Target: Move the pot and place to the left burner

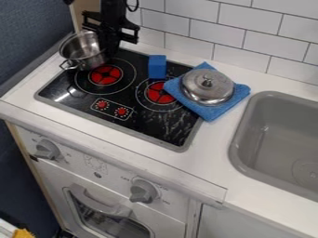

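Observation:
The black gripper hangs at the upper left, at the right side of a shiny metal pot. It overlaps the pot's right rim and wall. The pot is at the cooktop's back left corner, with a small loop handle toward the front left. Just to the front right of the pot, the left burner shows its red centre. The pot's base and right side are partly hidden.
A blue block stands behind the right burner. Right of it, a metal lid rests on a folded blue cloth. The grey sink is at the right, and a tiled wall runs behind.

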Robot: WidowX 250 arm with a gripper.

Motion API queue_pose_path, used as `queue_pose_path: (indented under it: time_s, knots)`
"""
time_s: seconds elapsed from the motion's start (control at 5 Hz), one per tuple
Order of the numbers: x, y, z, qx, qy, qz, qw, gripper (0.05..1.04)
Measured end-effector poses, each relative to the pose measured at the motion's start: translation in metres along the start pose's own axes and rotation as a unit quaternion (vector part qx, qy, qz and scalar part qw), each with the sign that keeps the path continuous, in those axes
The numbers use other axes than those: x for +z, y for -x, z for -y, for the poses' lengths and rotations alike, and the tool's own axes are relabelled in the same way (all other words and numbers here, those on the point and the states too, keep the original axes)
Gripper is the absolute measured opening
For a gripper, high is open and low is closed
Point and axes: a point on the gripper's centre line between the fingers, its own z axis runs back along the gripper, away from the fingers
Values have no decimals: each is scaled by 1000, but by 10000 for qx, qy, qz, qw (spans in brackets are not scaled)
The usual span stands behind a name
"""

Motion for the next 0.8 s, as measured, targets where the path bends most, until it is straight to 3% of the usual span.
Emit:
queue_pose_path:
  time_s: [0.2,0.4,0.6,0.8]
  knots:
    - [-6,-7,4,31,-7,-170,9998,99]
    - [-8,-8,5,-83,-27,-176,9998,278]
    - [-8,-8,11,-143,32,-172,9997,569]
    - [-6,-9,21,-253,246,-112,9993,878]
